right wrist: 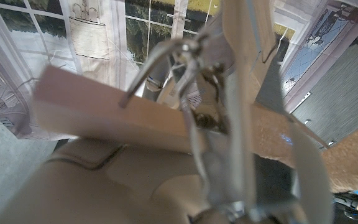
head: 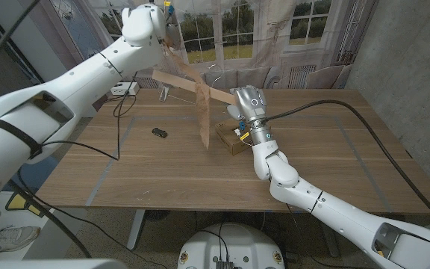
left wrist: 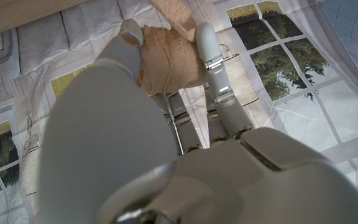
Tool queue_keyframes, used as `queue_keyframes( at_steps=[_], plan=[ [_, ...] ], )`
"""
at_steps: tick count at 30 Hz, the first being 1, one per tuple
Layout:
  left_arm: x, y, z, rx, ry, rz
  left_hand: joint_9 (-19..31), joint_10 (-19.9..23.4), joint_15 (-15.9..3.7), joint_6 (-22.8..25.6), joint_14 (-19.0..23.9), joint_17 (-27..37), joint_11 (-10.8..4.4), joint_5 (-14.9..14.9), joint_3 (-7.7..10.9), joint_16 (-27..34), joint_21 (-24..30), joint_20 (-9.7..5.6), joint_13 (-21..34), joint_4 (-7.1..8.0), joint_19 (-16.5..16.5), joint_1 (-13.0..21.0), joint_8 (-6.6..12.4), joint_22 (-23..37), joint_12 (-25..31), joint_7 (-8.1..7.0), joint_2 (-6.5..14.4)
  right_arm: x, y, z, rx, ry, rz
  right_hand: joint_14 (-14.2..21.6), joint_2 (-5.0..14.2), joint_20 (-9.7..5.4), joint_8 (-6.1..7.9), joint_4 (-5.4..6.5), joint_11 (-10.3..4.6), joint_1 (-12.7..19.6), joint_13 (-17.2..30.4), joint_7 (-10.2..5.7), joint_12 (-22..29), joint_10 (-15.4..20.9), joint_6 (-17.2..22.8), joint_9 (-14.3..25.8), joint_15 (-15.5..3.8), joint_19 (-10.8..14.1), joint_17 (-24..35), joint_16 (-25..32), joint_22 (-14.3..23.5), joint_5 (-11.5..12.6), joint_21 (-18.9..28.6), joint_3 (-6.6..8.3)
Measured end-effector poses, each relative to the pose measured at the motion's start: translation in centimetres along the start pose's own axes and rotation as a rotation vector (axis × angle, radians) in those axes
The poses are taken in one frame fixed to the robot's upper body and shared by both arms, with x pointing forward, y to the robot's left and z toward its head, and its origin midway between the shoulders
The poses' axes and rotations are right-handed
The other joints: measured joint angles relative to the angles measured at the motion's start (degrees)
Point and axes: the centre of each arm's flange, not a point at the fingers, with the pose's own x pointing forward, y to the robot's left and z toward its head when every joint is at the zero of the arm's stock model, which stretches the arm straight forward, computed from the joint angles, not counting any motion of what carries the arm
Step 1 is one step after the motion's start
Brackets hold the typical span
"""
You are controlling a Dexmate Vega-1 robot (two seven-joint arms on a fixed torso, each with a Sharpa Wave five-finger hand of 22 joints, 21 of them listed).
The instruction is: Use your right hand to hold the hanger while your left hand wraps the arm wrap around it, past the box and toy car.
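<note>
In the head view a wooden hanger point(head: 181, 83) is held tilted above the table, and my right hand point(head: 248, 104) grips its right end. My left hand point(head: 148, 26) is raised high at the back and holds a tan arm wrap point(head: 187, 69), which runs taut down to the hanger. A loose strip of the wrap hangs below the bar. The left wrist view shows the wrap's bunched end point(left wrist: 169, 59) pinched between my fingers point(left wrist: 211, 53). In the right wrist view the hanger's wooden bar point(right wrist: 114, 109) and its metal clip point(right wrist: 194, 93) sit close up. A small black toy car point(head: 160, 132) lies on the table to the left, and a brown box point(head: 228, 139) sits under my right hand.
The wooden table point(head: 334, 149) carries taped lines. A black cable point(head: 122, 134) trails across its left side from a white power strip point(head: 125, 89) at the back. A printed window backdrop point(head: 222, 37) hangs behind.
</note>
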Motion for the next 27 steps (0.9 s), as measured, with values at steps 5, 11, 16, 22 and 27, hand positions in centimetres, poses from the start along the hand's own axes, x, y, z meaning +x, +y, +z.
queue_keyframes(
  at_steps=[5,11,16,22,27],
  plan=[
    [0.4,-0.9,-0.8,0.007,0.018,-0.041,0.0,0.2,0.00,0.3,0.0,0.0,-0.17,0.0,0.00,0.0,0.0,0.00,0.0,0.00,0.0,0.0,0.00,0.0,-0.2,-0.10,0.0,0.1,-0.4,-0.5,0.030,0.032,-0.017,0.0,0.00,0.00,0.00,0.00,-0.13,0.0,0.0,0.00,0.0,0.1,0.0,-0.3,0.00,0.0,0.0,0.0,0.0,0.0,0.0,0.00],
    [0.9,-3.1,-2.7,0.016,0.054,-0.101,0.0,0.2,0.00,0.3,0.0,-0.3,-0.19,0.0,0.00,0.0,0.4,0.23,0.0,0.00,-0.2,0.0,-0.01,0.0,-0.3,-0.10,0.0,0.3,-0.6,-1.0,0.039,0.055,-0.027,0.0,0.00,0.00,0.22,0.00,-0.15,0.0,0.0,0.00,0.1,0.1,0.0,-0.3,0.00,0.0,0.0,0.0,0.0,0.0,0.0,0.00],
    [1.1,-4.1,-3.2,0.008,0.062,-0.132,0.1,0.2,0.00,0.3,0.0,-0.3,-0.21,0.4,0.00,-0.1,0.4,0.31,0.0,0.00,-0.3,0.0,-0.04,0.0,-0.4,-0.10,0.0,0.6,-0.8,-1.4,0.045,0.073,-0.037,0.0,0.00,0.00,0.22,0.00,-0.15,0.0,0.0,0.00,0.1,0.1,0.0,-0.3,0.01,0.0,0.0,0.0,0.0,0.0,0.0,0.00],
    [1.5,-6.4,-4.8,-0.002,0.082,-0.175,0.1,0.3,0.00,0.3,0.0,-0.3,-0.28,0.4,0.00,-0.3,0.8,0.31,0.0,0.00,-0.3,0.0,-0.13,0.0,-0.6,-0.09,0.0,0.8,-0.9,-2.2,0.086,0.121,-0.047,0.0,0.00,0.00,0.44,0.00,-0.13,0.0,0.0,0.31,0.1,0.1,-0.3,-0.3,0.01,0.0,0.0,0.0,0.0,0.0,0.0,0.00],
    [1.8,-7.8,-5.6,-0.012,0.087,-0.205,0.1,0.3,0.00,0.3,0.0,-0.3,-0.28,0.4,0.00,-0.5,1.0,0.31,0.0,0.00,-0.3,0.0,-0.17,0.0,-0.7,-0.09,0.0,0.8,-1.0,-2.9,0.106,0.161,-0.057,0.0,0.00,0.00,0.44,0.00,-0.12,0.0,0.0,0.31,0.1,0.1,-0.3,-0.3,0.01,0.0,0.0,0.0,0.0,0.0,0.0,0.00]
  ],
)
